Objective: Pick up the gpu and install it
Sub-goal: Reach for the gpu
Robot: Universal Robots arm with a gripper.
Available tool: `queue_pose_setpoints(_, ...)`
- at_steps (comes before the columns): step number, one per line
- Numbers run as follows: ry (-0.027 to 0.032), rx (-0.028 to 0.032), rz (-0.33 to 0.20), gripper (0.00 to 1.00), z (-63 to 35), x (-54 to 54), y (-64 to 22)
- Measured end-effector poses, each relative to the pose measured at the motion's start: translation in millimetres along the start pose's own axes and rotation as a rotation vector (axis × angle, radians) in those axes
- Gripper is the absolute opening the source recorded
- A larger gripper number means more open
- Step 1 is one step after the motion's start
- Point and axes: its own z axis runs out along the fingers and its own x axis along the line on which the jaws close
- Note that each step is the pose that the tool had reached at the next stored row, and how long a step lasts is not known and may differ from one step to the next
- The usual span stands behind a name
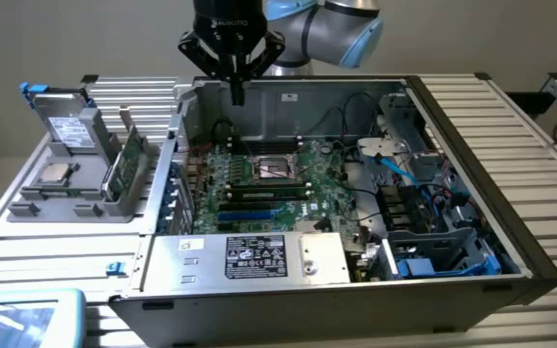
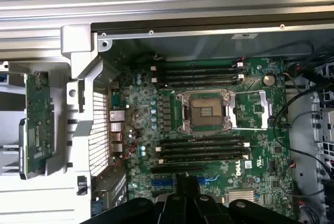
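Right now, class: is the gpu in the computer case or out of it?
Out: the gpu stands on edge in the grey holder beside the case.

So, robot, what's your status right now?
Jaws shut, empty, above open computer case. Gpu upright in grey holder beside case, untouched. Nothing seen blocking it.

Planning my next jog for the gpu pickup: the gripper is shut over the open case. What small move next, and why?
Probably shift the gripper toward the exterior view's left, over the gray holder. It hangs shut and empty above the rear of the case, while the gpu stands on edge in that holder, outside the case.
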Motion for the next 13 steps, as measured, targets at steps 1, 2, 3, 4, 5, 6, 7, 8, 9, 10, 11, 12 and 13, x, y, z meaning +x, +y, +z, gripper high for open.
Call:
queue_pose_setpoints(1,0.0000,0.0000,0.000,0.12,0.0,0.0,0.0)
queue_pose_setpoints(2,0.0000,0.0000,0.000,0.12,0.0,0.0,0.0)
queue_pose_setpoints(3,0.0001,0.0001,0.000,0.12,0.0,0.0,0.0)
queue_pose_setpoints(4,0.0001,0.0000,0.000,0.12,0.0,0.0,0.0)
queue_pose_setpoints(5,0.0000,0.0001,0.000,0.12,0.0,0.0,0.0)
queue_pose_setpoints(6,0.0001,0.0000,0.000,0.12,0.0,0.0,0.0)
queue_pose_setpoints(7,0.0000,0.0000,0.000,0.12,0.0,0.0,0.0)
queue_pose_setpoints(8,0.0000,0.0000,0.000,0.12,0.0,0.0,0.0)
queue_pose_setpoints(9,0.0001,0.0000,0.000,0.12,0.0,0.0,0.0)
queue_pose_setpoints(10,0.0001,0.0000,0.000,0.12,0.0,0.0,0.0)
queue_pose_setpoints(11,0.0000,0.0000,0.000,0.12,0.0,0.0,0.0)
queue_pose_setpoints(12,0.0000,0.0000,0.000,0.12,0.0,0.0,0.0)
queue_pose_setpoints(13,0.0000,0.0000,0.000,0.12,0.0,0.1,0.1)
